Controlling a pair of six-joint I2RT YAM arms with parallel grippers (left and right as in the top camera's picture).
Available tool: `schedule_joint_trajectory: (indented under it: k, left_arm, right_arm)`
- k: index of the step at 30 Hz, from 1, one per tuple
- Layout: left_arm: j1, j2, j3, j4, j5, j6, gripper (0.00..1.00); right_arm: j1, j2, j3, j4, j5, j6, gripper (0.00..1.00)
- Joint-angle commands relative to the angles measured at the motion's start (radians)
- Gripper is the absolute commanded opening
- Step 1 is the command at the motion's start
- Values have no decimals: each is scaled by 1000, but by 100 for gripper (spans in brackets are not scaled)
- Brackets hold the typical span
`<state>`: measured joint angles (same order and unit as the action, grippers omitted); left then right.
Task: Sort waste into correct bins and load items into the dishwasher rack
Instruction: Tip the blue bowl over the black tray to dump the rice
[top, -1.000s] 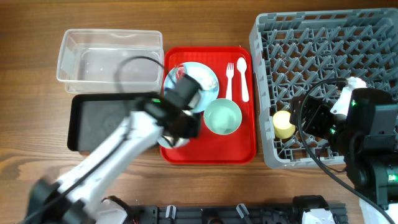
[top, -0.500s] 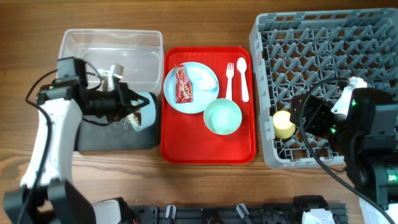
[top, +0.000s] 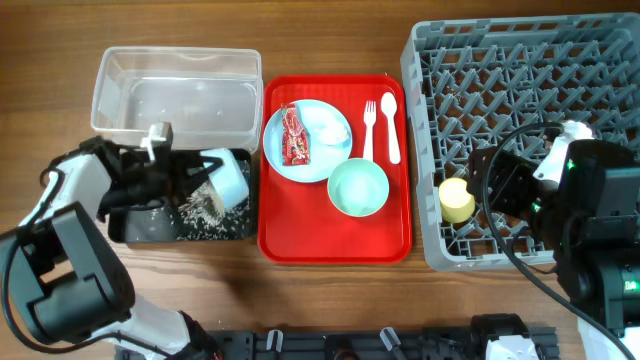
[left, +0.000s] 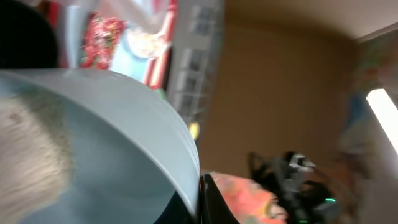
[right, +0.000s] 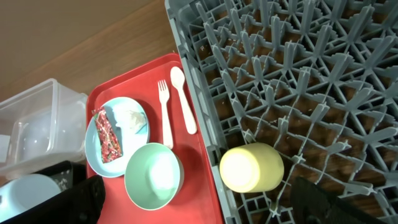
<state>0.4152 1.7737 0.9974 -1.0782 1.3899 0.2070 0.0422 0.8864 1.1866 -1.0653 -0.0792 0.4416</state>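
The pale blue bowl is held tipped on its side over the black tray, at 9 o'clock of the red serving tray. The left gripper is clamped on its rim. Rice grains and brown scraps are seen spilled under the bowl's mouth, in the black tray.

Risk: the bowl sits near the tray's 3 o'clock edge, so late grains may be flung onto the red tray or table if it is swung off early. A rim pinch on a tilted bowl could slip. Residue is seen stuck inside in the left wrist view, so an incomplete dump is likely.

Containers: the clear tub, at 12 o'clock of the black tray, looks empty. The blue plate carries the red wrapper and white tissue. The mint bowl looks empty. The fork and spoon lie side by side on the red tray. The yellow cup stands upside down in the grey rack, at its 8 o'clock corner. The right gripper hovers by the cup with its fingers apart, holding nothing.
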Motion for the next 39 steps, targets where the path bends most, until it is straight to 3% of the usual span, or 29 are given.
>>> schedule_joint_trajectory:
  k: [1, 8, 10, 12, 15, 18, 20, 23, 26, 30, 35, 39]
  left_arm:
    - [40, 9, -12, 19, 184, 39, 4]
    - [53, 9, -12, 6, 140, 17, 4]
    - [51, 4, -12, -89, 188, 64, 4]
    - [52, 1, -12, -66, 163, 139, 4]
    - [53, 6, -12, -71, 152, 55, 4]
    - [52, -4, -12, -97, 173, 157, 4]
    - [55, -1, -12, -68, 109, 58, 4]
    - [47, -8, -12, -89, 112, 148, 4]
    - [47, -12, -11, -127, 79, 100, 4]
    - [39, -84, -1, -262, 64, 277, 4]
    - [-32, -251, 62, -259, -208, 239, 4]
    - [-214, -422, 77, -106, -529, -45, 4]
  right_arm:
    - [-2, 0, 14, 7, -12, 6, 96]
    - [-2, 0, 14, 6, -13, 7, 96]
    - [-2, 0, 14, 5, -13, 7, 96]
    - [-2, 0, 14, 5, -13, 7, 96]
    - [-2, 0, 14, 5, -13, 5, 96]
    - [-2, 0, 14, 5, -13, 6, 96]
    - [-2, 0, 14, 5, -13, 6, 96]
    - [-2, 0, 14, 0, -13, 6, 96]
    - [-2, 0, 14, 0, -13, 6, 96]
    - [-2, 0, 14, -1, -26, 6, 96]
    - [-2, 0, 14, -1, -35, 2, 96]
    - [-2, 0, 14, 4, -35, 4, 96]
